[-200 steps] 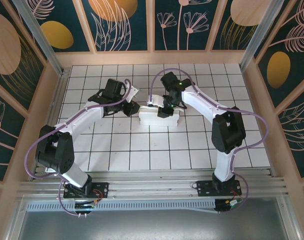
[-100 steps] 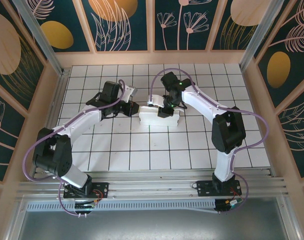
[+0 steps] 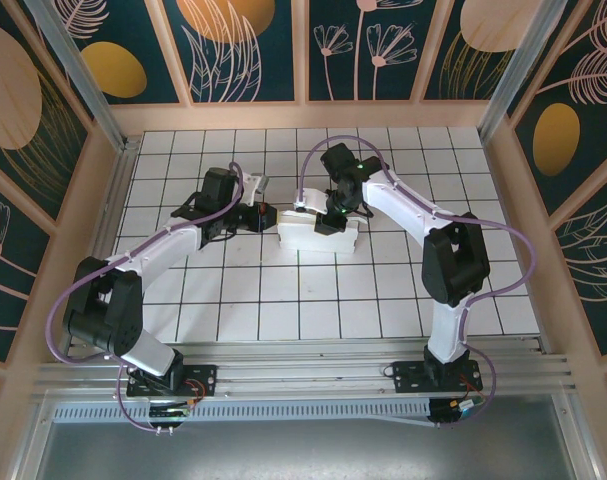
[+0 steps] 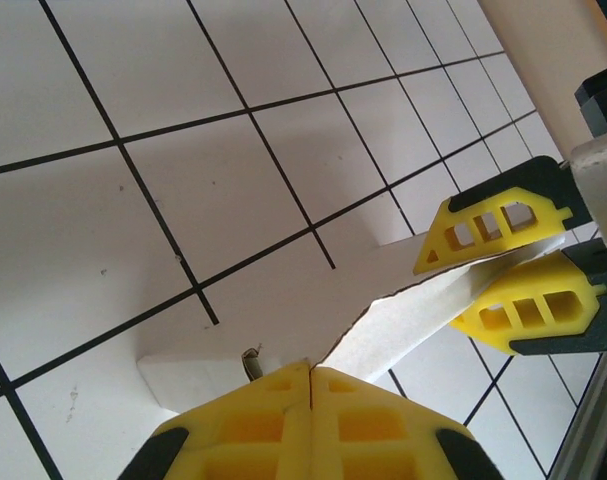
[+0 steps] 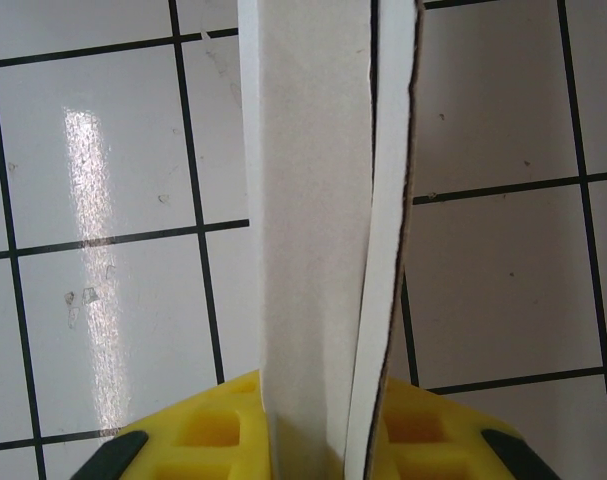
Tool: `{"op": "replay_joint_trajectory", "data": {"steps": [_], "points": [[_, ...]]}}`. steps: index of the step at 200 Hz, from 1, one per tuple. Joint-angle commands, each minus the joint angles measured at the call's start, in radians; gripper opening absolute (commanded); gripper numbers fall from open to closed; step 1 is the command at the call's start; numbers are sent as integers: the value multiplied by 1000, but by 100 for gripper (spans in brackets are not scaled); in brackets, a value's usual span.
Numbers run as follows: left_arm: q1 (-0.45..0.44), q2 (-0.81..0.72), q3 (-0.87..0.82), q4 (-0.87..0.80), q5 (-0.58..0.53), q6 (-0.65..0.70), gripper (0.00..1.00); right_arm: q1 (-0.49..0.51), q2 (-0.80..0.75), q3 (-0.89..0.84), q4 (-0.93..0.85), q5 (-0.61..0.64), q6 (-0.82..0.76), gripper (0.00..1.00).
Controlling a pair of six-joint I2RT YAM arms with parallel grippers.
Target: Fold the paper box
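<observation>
One paper box [image 3: 319, 240] lay near the middle of the gridded table [image 3: 283, 320], between two arms. The right gripper [image 5: 321, 425] had its two yellow fingers [image 5: 208, 435] clamped on an upright flap of it. The left gripper [image 4: 311, 390], just beside the box's left end, had both fingers pressed together.

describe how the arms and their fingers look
Both the left arm and right arm have white links with black joints, and a purple cable loops along each. The fingers are yellow blocks with rectangular cut-out pockets on black mounts.
</observation>
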Motion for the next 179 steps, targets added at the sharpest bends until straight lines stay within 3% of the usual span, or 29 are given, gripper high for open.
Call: {"op": "replay_joint_trajectory", "data": {"steps": [1,40,89,149,179], "points": [[-15,-2,-36,4,59,-50,3,2,39,-6,-5,8,14,19],[-15,-25,-77,45,79,-99,2,0,38,-4,-1,8,14,19],[-15,-30,-157,41,-112,-64,4,0,37,-15,0,6,18,19],[-15,-39,-221,82,-257,-68,4,0,29,-17,-4,12,21,19],[-16,-49,-253,119,-178,-61,12,2,28,-21,-2,15,24,19]]}}
